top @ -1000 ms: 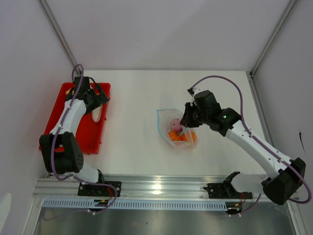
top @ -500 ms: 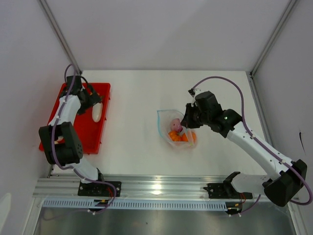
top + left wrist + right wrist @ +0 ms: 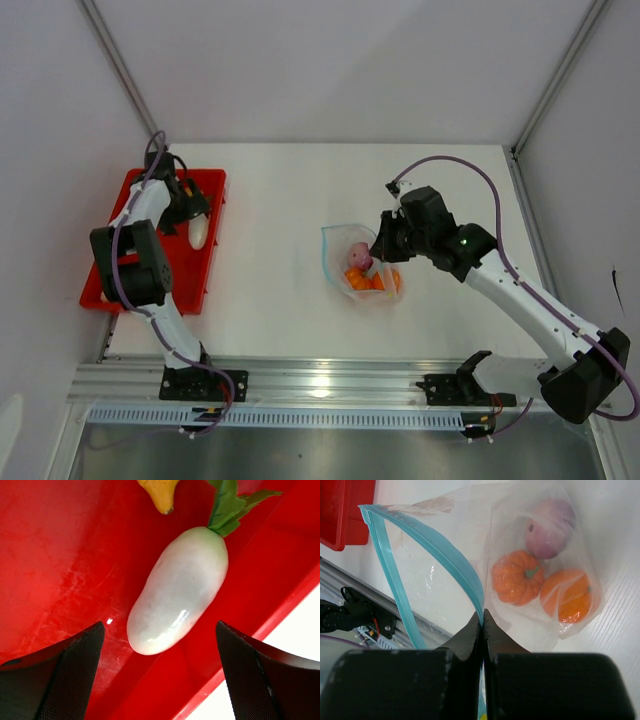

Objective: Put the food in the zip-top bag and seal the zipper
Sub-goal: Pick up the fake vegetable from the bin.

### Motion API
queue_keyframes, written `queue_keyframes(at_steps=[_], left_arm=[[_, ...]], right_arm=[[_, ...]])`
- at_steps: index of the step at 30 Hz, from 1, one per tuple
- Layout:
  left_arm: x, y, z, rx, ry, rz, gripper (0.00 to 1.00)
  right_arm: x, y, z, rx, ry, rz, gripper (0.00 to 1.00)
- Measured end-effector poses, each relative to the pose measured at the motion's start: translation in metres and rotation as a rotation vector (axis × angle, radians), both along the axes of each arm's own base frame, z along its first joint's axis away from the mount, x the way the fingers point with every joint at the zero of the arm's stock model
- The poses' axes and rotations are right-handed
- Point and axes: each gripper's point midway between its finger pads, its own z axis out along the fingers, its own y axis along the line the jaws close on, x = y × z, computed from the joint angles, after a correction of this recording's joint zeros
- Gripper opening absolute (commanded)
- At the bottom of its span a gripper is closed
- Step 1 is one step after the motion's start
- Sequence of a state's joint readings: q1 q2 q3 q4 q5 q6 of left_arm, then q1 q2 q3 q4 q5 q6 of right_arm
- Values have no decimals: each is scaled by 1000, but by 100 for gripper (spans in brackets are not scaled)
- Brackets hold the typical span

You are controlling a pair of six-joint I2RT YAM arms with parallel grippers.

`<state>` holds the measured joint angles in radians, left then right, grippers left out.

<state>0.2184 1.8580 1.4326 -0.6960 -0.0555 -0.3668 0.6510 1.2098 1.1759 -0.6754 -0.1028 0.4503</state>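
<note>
The clear zip-top bag (image 3: 352, 262) lies mid-table with its mouth held open. Inside are two orange pieces (image 3: 517, 577) and a pink-purple piece (image 3: 549, 529). My right gripper (image 3: 482, 617) is shut on the bag's blue-teal zipper (image 3: 432, 545) and lifts that edge; it also shows in the top view (image 3: 382, 244). My left gripper (image 3: 160, 645) is open over the red tray (image 3: 150, 285), its jaws either side of the near end of a white radish with green leaves (image 3: 177, 592), not touching it. The tip of a yellow piece (image 3: 160, 492) lies beyond the radish.
The red tray's rim (image 3: 260, 630) runs diagonally just right of the radish, with white table beyond. A metal rail (image 3: 320, 385) lines the near table edge. Grey walls enclose the table on three sides.
My left arm has lowered over the tray and its gripper now points down over the white radish. The right gripper has kept its hold on the bag's edge, nearly still.
</note>
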Motion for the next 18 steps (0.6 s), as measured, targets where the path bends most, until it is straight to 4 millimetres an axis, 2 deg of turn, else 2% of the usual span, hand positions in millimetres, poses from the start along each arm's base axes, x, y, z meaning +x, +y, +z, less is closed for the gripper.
queue_keyframes(at_steps=[13,18], left_arm=[[-3,6,-33,19,121,-64,89],[1,8,-34,25,138,-91,86]], right_arm=[[-3,-2,-4,-4,6,0,0],[-3,-2,-2,-1,2,0,0]])
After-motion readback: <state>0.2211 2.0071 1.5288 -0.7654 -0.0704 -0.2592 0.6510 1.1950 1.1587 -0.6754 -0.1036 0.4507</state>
